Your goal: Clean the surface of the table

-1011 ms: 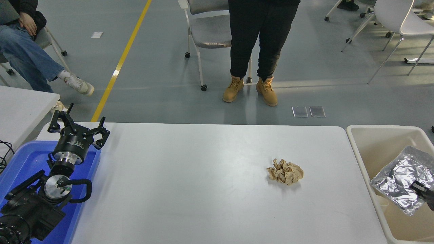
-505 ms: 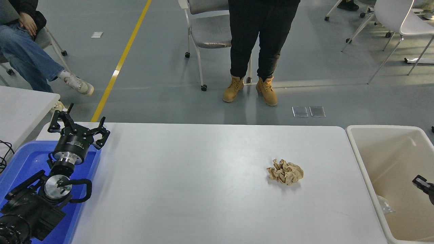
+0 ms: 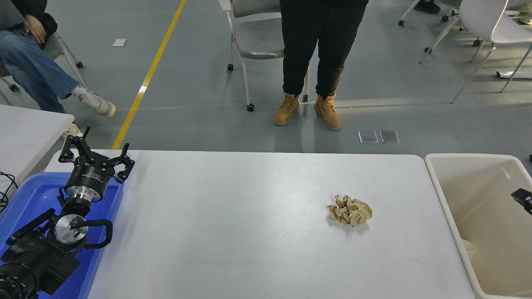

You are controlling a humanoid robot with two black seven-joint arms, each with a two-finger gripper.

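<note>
The table surface [image 3: 232, 232] is a wide white top with rounded corners. A crumpled ball of brown paper [image 3: 350, 210] lies on it, right of the middle. My left gripper [image 3: 96, 153] is parked open at the far left above a blue tray [image 3: 25, 199]. Only the black tip of my right gripper [image 3: 523, 196] shows at the right edge, above the beige tub [image 3: 440, 195]; its fingers cannot be made out. The silver foil bag is out of view.
The beige tub stands just off the table's right end, with a small pale cup [image 3: 469, 248] low inside. A person in black trousers and tan boots [image 3: 307, 110] stands beyond the far edge, before a grey chair [image 3: 253, 37]. A smaller white table [image 3: 25, 133] is at left.
One second ago my right gripper held a silver foil bag over the tub. The bag has dropped out of sight, and the gripper tip has risen and drawn back to the right edge.
</note>
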